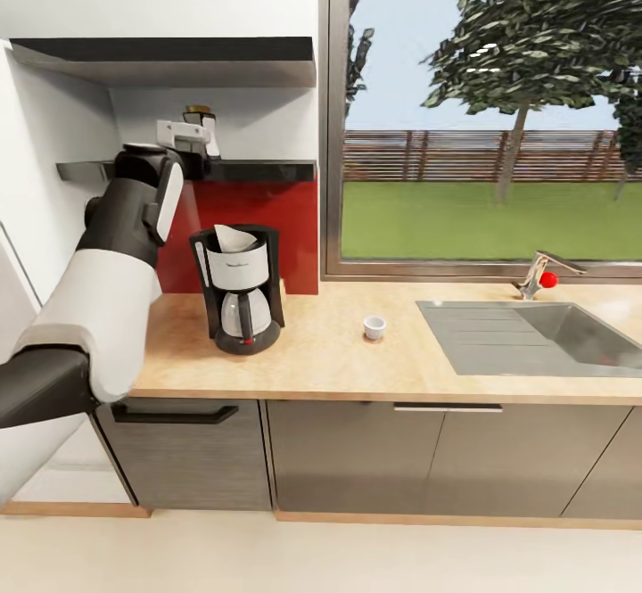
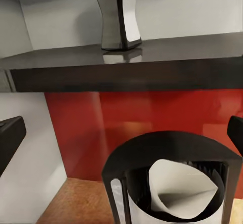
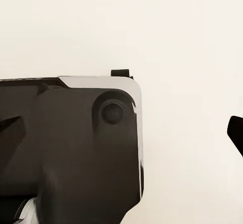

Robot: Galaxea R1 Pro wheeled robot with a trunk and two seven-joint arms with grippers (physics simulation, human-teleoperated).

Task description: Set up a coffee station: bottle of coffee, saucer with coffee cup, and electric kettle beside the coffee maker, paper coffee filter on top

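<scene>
Left gripper [image 1: 198, 136] raised at shelf [image 1: 259, 169] height, fingers spread wide in the wrist view, holding nothing, just in front of the bottle [image 1: 200, 120] (dark waisted body with white label, standing upright on the shelf). Below it the coffee maker [image 1: 239, 290] sits on the counter [image 1: 339, 352], filter [image 1: 234, 237] in its top. Cup [image 1: 374, 327] stands alone near the sink [image 1: 535, 334]. Right gripper: fingertips at the edges of its wrist view, apart, nothing between them.

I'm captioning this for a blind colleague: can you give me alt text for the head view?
The robot's left arm reaches up toward a bottle on a dark shelf above a wooden counter. Below stands a coffee maker holding a paper filter, with a small cup and a sink nearby.
</scene>
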